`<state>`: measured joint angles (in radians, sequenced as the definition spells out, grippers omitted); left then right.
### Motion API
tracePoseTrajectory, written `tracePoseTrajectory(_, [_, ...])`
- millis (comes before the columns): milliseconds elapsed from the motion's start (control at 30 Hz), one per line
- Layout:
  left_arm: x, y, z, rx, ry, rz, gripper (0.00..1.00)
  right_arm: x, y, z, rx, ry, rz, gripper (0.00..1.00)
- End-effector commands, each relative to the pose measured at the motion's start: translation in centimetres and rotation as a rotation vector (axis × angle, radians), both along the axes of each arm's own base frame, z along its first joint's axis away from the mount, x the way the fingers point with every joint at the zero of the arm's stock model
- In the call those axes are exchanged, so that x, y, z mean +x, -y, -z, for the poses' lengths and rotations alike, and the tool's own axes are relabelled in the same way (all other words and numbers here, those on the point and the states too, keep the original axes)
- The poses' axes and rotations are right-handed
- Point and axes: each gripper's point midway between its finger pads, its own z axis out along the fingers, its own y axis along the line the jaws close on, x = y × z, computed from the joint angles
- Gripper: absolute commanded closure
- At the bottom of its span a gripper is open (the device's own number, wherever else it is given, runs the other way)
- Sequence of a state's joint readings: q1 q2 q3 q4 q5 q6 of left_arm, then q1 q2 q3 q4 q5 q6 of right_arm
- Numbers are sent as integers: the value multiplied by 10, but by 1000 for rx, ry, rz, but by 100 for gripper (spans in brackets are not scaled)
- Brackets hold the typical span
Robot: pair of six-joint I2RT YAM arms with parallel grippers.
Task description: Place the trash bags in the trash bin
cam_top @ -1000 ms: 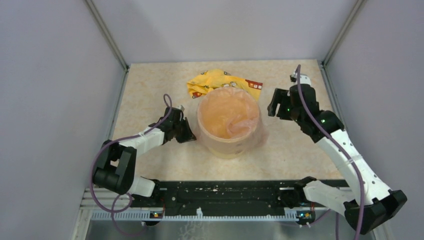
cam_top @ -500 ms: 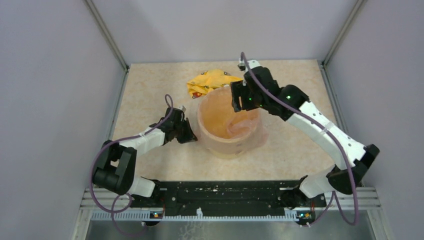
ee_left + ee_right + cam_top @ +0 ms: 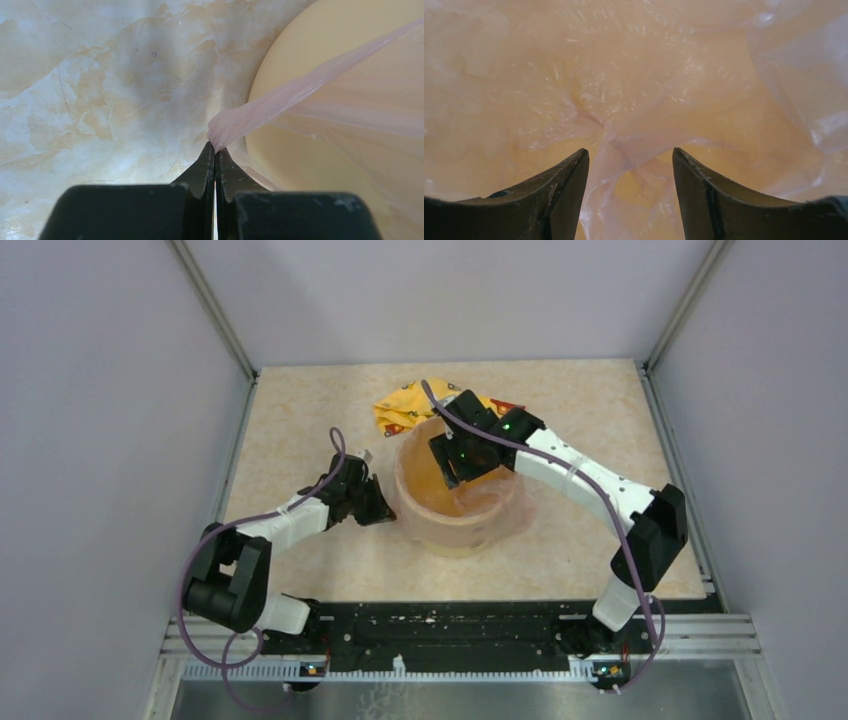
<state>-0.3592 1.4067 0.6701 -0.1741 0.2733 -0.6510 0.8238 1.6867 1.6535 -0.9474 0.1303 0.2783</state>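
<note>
Downward right claw (image 3: 630,152) spread over bin (image 3: 285,55), left claw (image 3: 215,148) pinching bag (image 3: 280,97)

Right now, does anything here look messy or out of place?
A crumpled yellow cloth lies on the table behind the bin. The pink bag also spills over the bin's rim, one edge pinched taut by the left gripper.

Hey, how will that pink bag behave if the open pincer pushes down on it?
Probably floppy: the pink bag lies in crinkled folds, so it should crumple under the right pincer. Likely very light: the bin shows yellow through it. The left pincer pinches one edge, which may stop it sliding in.
</note>
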Motion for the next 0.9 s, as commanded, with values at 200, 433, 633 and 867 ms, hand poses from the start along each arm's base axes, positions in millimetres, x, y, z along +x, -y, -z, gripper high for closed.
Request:
tracePoseTrajectory(200, [10,10,-18,-48,81,29,100,-13,11,34,-85,-66,-50,42])
tracePoseTrajectory(433, [9,11,-17,-57,79,31,100,-18,12,56,-122,-120,-75,48])
tracePoseTrajectory(633, [7,10,-17,-55,78,30,100,-20,12,74,-137,-149,-81,53])
tracePoseTrajectory(867, [6,11,-16,-61,74,25,100,-13,13,87,-149,-181,-82,53])
